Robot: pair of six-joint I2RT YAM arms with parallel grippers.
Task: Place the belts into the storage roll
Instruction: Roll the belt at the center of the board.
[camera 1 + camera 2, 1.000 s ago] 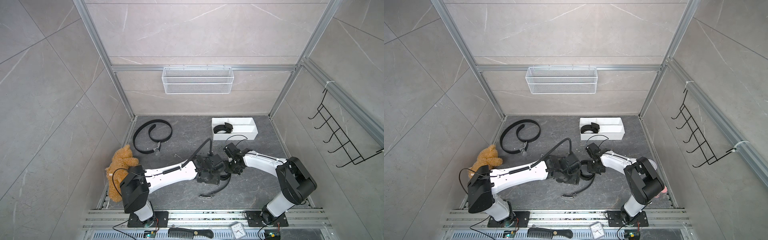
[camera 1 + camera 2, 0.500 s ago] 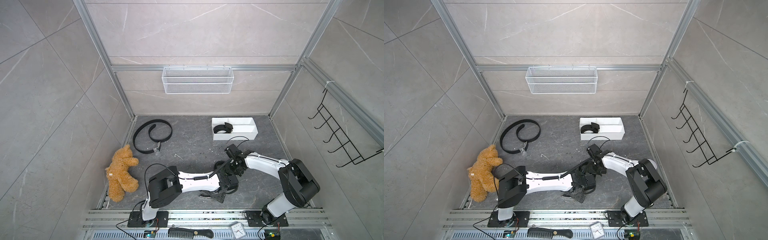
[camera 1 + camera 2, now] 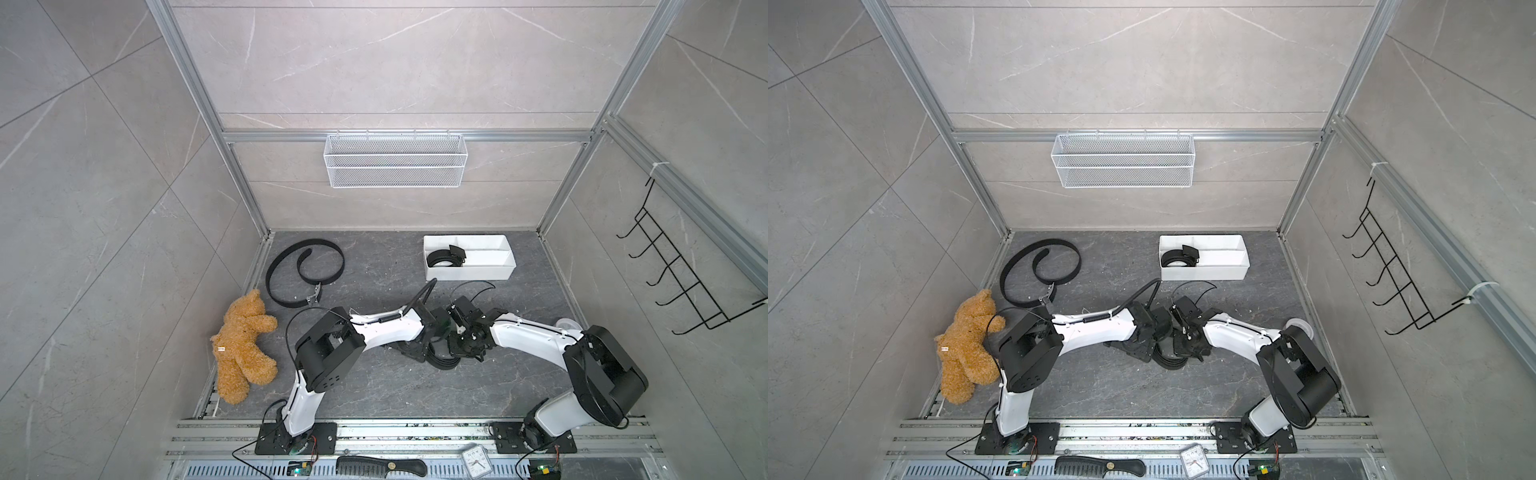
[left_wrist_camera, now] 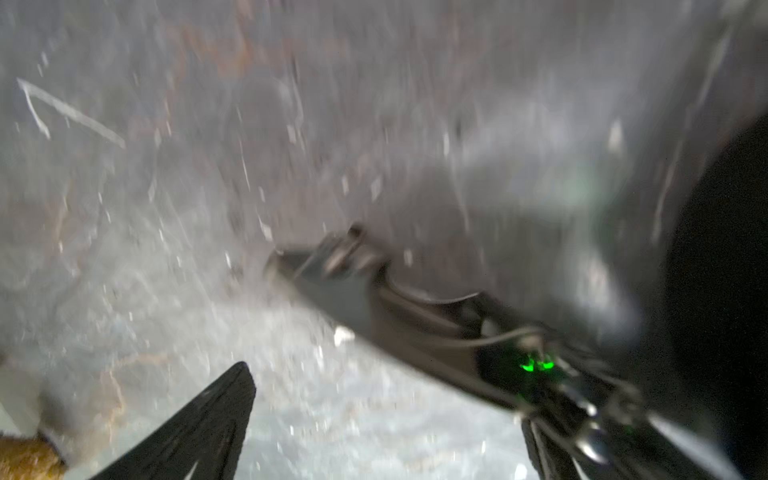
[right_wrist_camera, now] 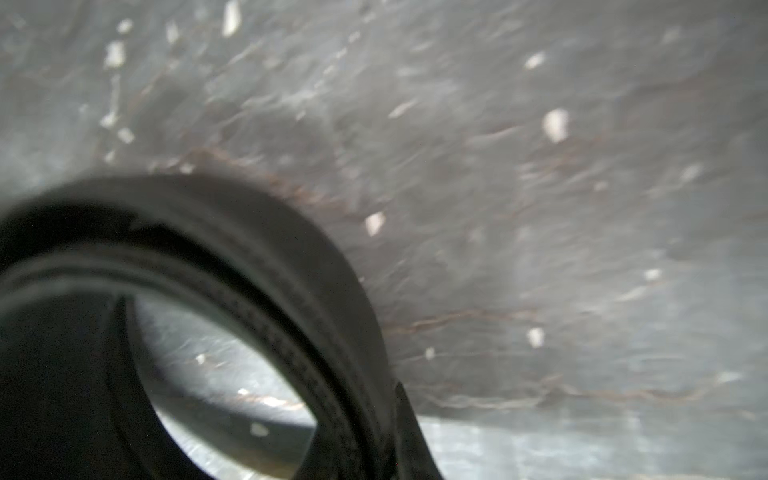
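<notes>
Right wrist view shows the rolled belt (image 5: pixel 291 266) on the floor (image 3: pixel 374 386), and the right gripper (image 3: pixel 460 352) pinches its wall. The left gripper (image 3: pixel 420 353) beside it is wide open, holding nothing. Lift slowly so the coil keeps tight — then carry it to the storage roll (image 3: pixel 469 273), well apart. No words to read — the tag on the teddy bear (image 3: pixel 243 345) is too small
</notes>
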